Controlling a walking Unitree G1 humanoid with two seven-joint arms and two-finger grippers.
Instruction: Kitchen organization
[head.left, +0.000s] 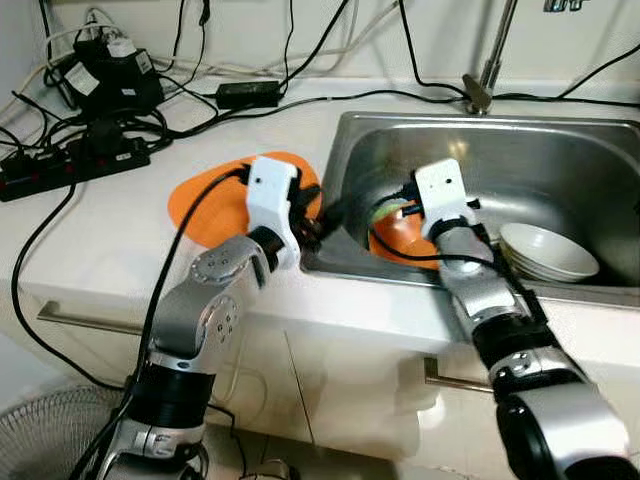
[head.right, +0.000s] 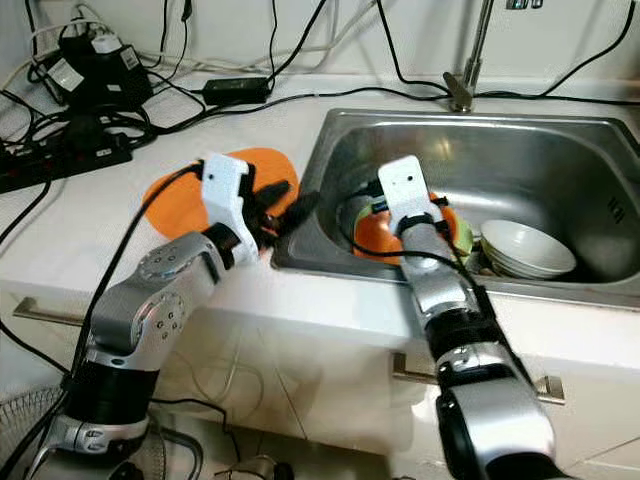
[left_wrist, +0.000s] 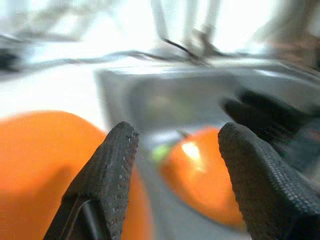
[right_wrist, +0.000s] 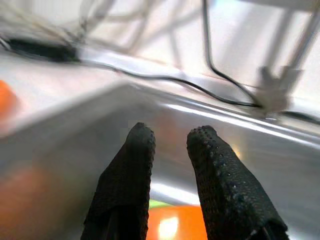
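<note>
At the worktop's (head.left: 120, 250) front edge, we see both silver arms reaching up from below toward a steel sink (head.left: 560, 150). Our left end effector (left_wrist: 172, 165) hovers with its fingers spread apart and empty over the sink's near-left corner, just beside an orange plate (head.left: 205, 205) lying flat on the worktop. Our right end effector (right_wrist: 172, 150) is over the basin with its fingers a little apart, holding nothing, just above a second orange dish (head.right: 375, 235) that leans on the basin floor with something green (head.right: 462, 238) beside it. A stack of white bowls (head.left: 545, 250) sits to the right in the basin. Farther back stand the faucet base (head.left: 478, 95) and a tangle of black cables (head.left: 250, 85) with a power strip (head.left: 60, 165) along the wall.

We judge the main risk to be the two arms crowding each other at the sink corner, or the tilted dish slipping against steel as fingers close. Water near the cables is another worry. Both wrist views are blurred, the green item cannot be identified, and the dish is partly hidden behind the right wrist.
</note>
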